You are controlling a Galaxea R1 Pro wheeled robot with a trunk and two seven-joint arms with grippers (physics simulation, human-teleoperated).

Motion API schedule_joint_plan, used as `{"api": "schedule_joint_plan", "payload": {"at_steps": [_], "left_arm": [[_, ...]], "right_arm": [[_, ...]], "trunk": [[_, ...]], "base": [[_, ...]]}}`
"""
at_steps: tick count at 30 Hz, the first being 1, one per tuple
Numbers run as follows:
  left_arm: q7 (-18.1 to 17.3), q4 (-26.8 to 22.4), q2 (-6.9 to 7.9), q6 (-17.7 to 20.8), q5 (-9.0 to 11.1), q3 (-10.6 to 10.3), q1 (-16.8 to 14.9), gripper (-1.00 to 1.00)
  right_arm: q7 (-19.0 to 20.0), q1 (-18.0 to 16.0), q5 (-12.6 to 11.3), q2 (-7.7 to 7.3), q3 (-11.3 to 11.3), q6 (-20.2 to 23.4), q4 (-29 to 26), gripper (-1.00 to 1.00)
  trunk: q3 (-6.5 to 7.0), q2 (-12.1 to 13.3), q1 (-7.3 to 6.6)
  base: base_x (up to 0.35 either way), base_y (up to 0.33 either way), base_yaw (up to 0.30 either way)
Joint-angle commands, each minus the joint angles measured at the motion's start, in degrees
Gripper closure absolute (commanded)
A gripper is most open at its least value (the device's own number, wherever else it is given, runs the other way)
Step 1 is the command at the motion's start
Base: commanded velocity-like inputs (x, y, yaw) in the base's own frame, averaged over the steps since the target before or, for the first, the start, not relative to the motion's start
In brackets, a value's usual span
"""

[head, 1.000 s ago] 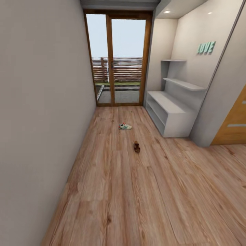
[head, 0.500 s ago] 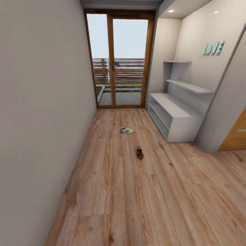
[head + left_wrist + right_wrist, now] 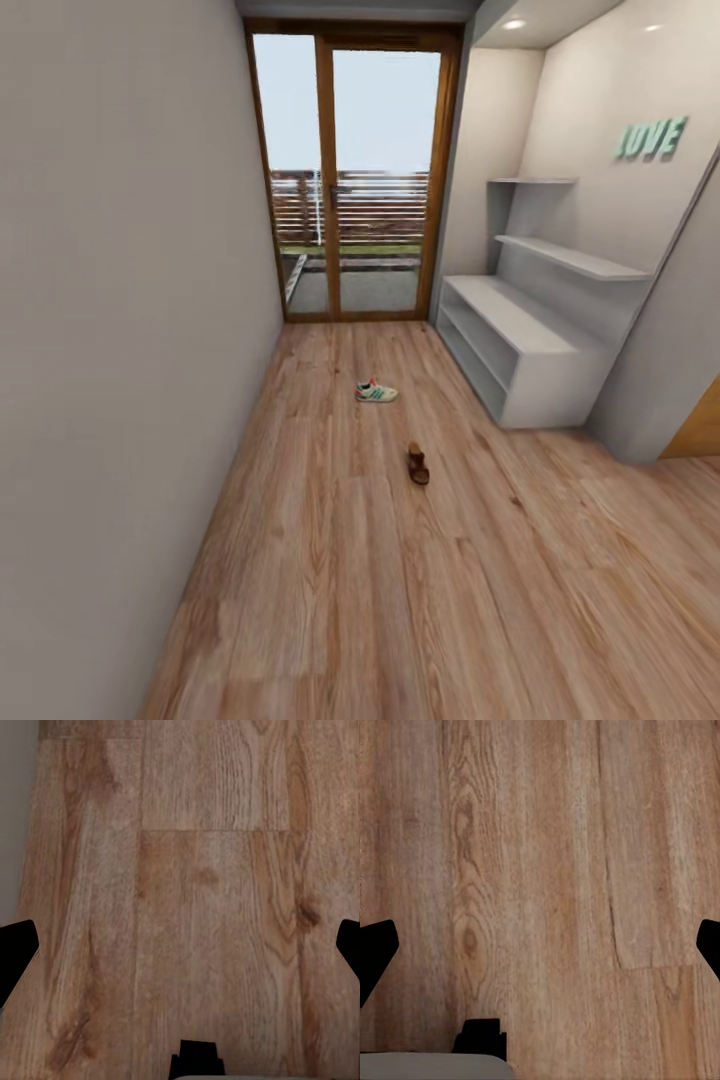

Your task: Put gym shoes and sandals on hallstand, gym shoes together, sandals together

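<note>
Base has rolled closer — gym shoe (image 3: 376, 391) and sandal (image 3: 418, 464) loom larger on the corridor floor (image 3: 400, 600), hallstand (image 3: 525, 345) nearer. Both grippers spread wide, empty — pickup approach underway.

Head view down corridor; wrists close over floor (image 3: 400, 600).

Wood floor (image 3: 400, 600): one sneaker (image 3: 376, 392) mid-frame, one sandal (image 3: 418, 465) just below-right of it, apart. Grey rack (image 3: 530, 350) at right.
</note>
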Motion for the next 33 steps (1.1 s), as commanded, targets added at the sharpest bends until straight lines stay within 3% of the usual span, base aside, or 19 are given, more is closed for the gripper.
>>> {"api": "schedule_joint_plan", "payload": {"at_steps": [1,33], "left_arm": [[-0.02,0.04,0.01,-0.17,0.46,-0.12,-0.03,-1.0],[-0.02,0.04,0.01,-0.17,0.46,-0.14,-0.03,-1.0]], "right_arm": [[-0.02,-0.02,-0.01,0.01,-0.05,-0.17,0.04,-1.0],[-0.02,-0.02,-0.09,0.0,0.01,-0.17,0.05,-1.0]], "trunk": [[-0.05,-0.02,0.03],[-0.05,-0.02,0.03]], "base": [[0.337,0.082,0.0],[0.337,0.057,0.0]]}}
